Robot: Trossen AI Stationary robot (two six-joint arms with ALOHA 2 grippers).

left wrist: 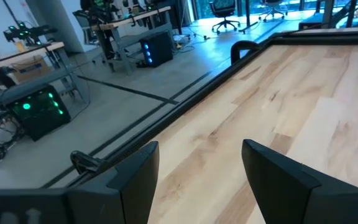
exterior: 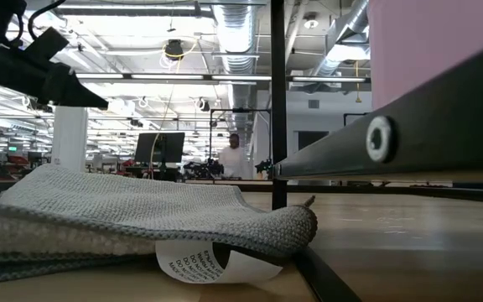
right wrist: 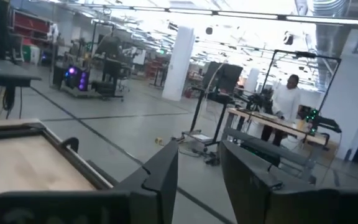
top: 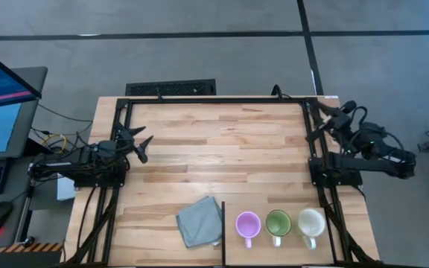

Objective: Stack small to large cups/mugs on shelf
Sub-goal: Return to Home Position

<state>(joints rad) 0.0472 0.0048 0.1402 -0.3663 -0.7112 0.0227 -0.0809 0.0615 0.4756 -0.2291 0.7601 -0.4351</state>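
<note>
Wooden table [top: 214, 141]: we find purple mug [top: 247, 224], green mug [top: 278, 222], cream mug [top: 311, 222] rowed nearer the right gripper [top: 320, 123]; it and left gripper [top: 141, 143] stand parted, empty.

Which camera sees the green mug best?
The high view: the green mug shows whole from above, between the purple mug and the cream mug. The low view and both wrist views don't show it at all.
</note>
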